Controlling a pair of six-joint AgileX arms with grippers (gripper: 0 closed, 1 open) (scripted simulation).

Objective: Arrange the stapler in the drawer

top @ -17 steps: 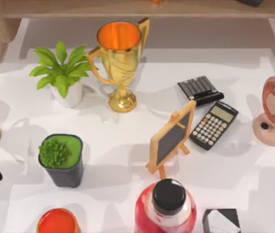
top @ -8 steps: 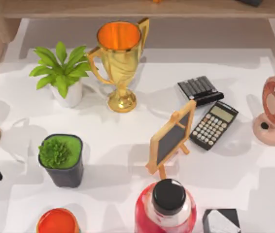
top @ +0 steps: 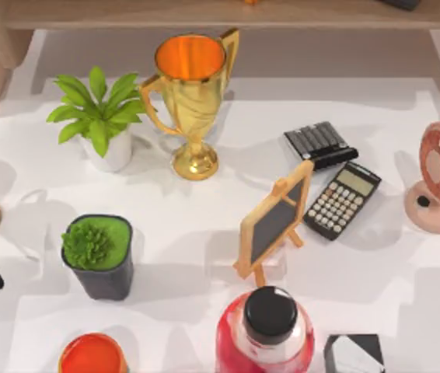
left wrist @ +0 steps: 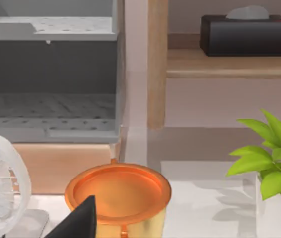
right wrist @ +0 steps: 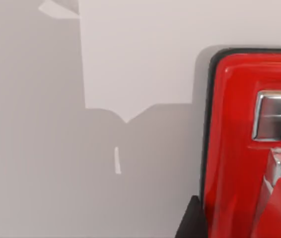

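Cropped at the edges

The red stapler (right wrist: 252, 148) runs off the right wrist view; a dark tip (left wrist: 78, 223), perhaps the left fingers, is cut off in the left wrist view.

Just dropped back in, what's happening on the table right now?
Nothing is being held at this moment. The right wrist view looks down at a glossy red stapler with a metal plate, lying on the white table, so the right arm seems to be hovering over it. The left wrist view faces an open grey drawer behind an orange-lined gold cup. In the top view the gold trophy, black calculator and small chalkboard easel stand untouched.
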